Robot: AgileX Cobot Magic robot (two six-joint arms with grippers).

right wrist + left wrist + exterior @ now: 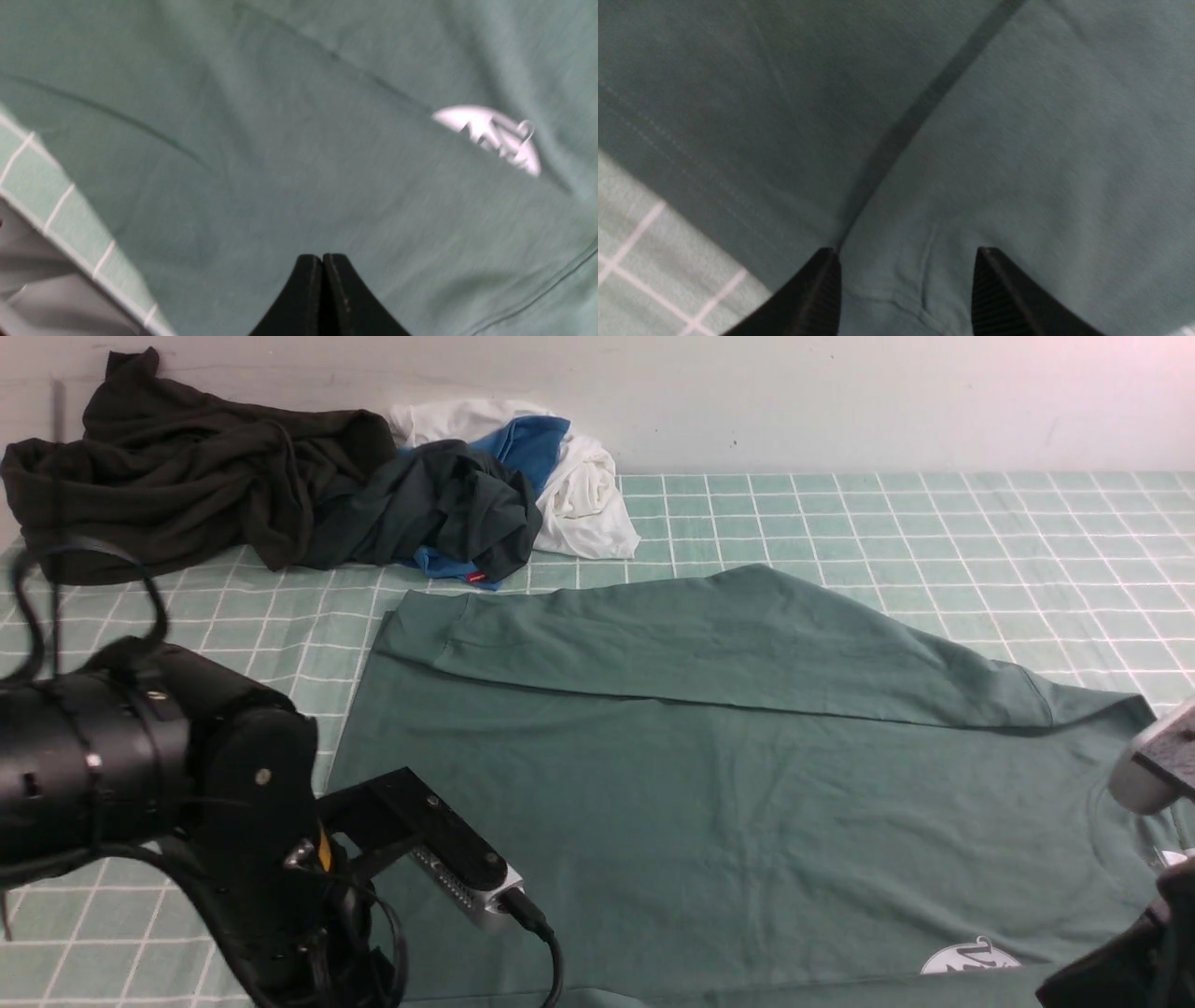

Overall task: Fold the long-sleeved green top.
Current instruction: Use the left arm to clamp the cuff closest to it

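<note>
Checked tablecloth (934, 523), green top (709, 803) flat, sleeve (747, 635) folded

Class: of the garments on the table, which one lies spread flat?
The green long-sleeved top, in the foreground; the black, blue and white garments are heaped by the far wall.

A bulky matte black left arm (140, 775) of rounded cylinder housings fills the lower left of the front frame, dotted with small silver screws (263, 776). Thin black cables (37, 597) loop above it, and a yellow patch (324, 851) shows beside one joint. A silver-grey camera block (471, 889) carries a thick black cord (553, 952). The left gripper (905, 252) has black wedge fingers (810, 298) with finely ribbed inner faces. The right gripper (322, 256) has smooth black fingers (299, 303). At the front frame's right edge sits a pale grey rounded piece (1153, 765).
</note>
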